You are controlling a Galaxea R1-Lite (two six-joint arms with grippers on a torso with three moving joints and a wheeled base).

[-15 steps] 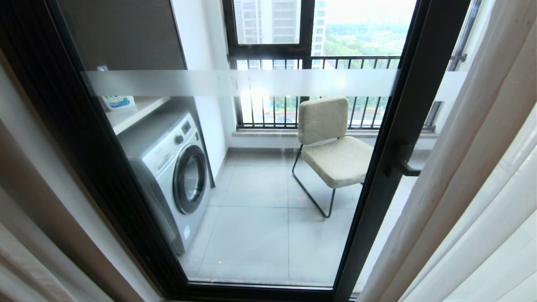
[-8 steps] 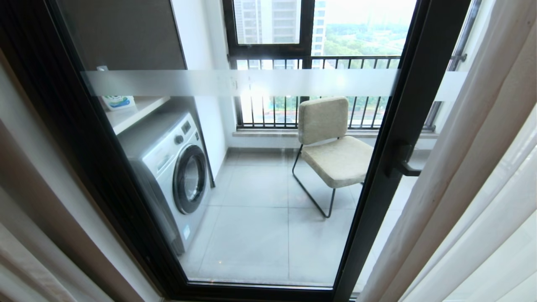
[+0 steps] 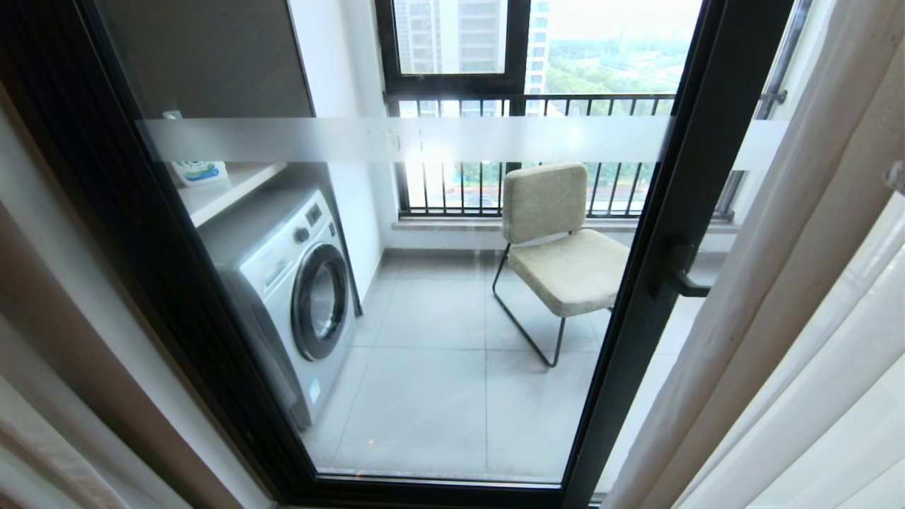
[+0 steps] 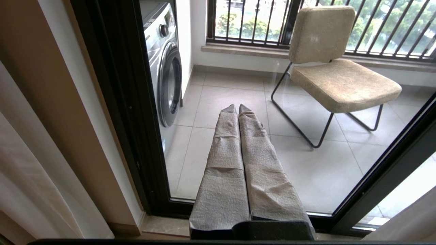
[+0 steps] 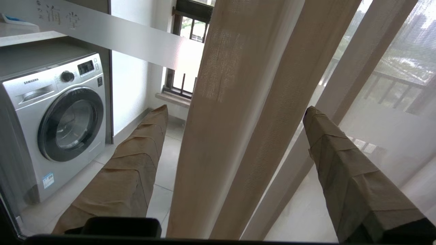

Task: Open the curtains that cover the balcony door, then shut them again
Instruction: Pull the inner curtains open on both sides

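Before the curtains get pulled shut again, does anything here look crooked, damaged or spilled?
Nothing stands out. The beige curtain hangs in straight folds between the open right gripper's fingers, the balcony door glass looks intact, and the chair and washing machine stand upright on a clean floor.

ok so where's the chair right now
In the head view the chair stands on the balcony floor behind the glass of the balcony door, right of the washing machine and just in front of the black-railed window.
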